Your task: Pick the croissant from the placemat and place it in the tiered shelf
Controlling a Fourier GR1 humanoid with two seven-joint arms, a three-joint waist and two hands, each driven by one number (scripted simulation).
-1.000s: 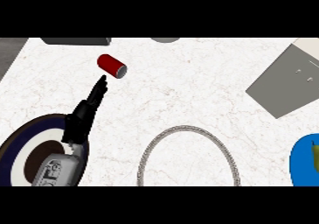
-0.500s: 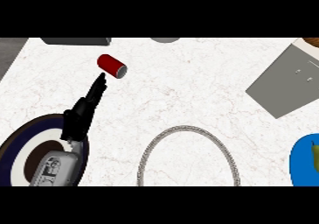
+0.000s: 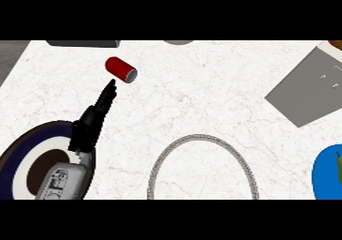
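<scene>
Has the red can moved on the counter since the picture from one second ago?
No. The red can lies at the same spot as before, just beyond the left hand, equally far from the grey shelf.

Left robot hand, fingers straight, points at a red can.

Marbled white counter, smooth; red can, glossy metal; grey shelf, matt
</scene>
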